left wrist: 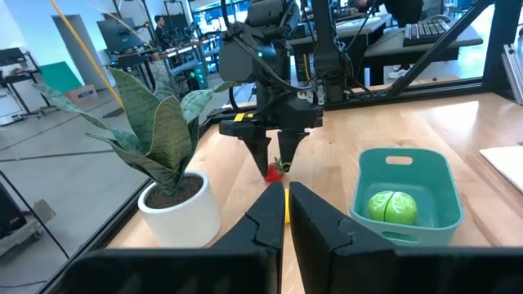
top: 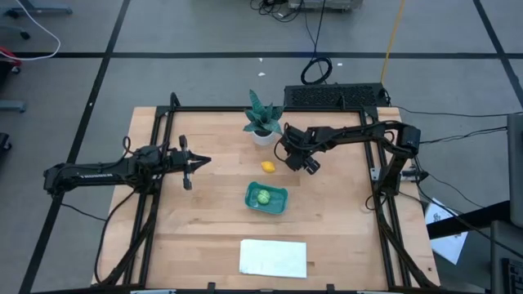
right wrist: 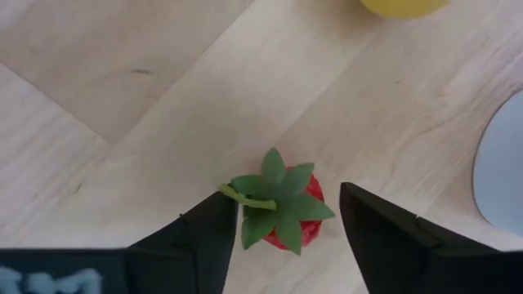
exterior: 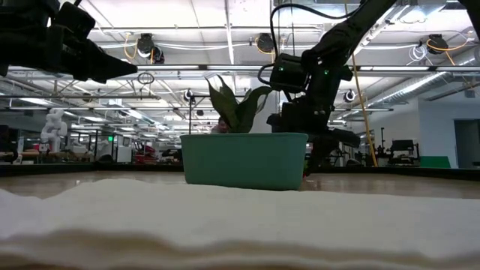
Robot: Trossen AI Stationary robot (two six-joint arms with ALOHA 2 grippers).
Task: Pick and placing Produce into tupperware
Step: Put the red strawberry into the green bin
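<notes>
Strawberry (right wrist: pixel 282 214) sitting between your right gripper (right wrist: pixel 282 233) fingers, leafy cap facing wrist camera; jaws standing apart, not yet pinching. Right arm is working nearest (left gripper (top: pixel 189 162) shut, idling well apart). Tub (top: pixel 267 198) lying near, holding green piece (top: pixel 263 196); lemon (top: pixel 268 167) waiting between.

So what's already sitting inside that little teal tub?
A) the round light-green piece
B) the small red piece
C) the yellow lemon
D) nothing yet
A: the round light-green piece lies inside the teal tub, while the yellow lemon rests on the wood outside it and the small red piece stands on the table between the fingers of the right pincer.
</notes>
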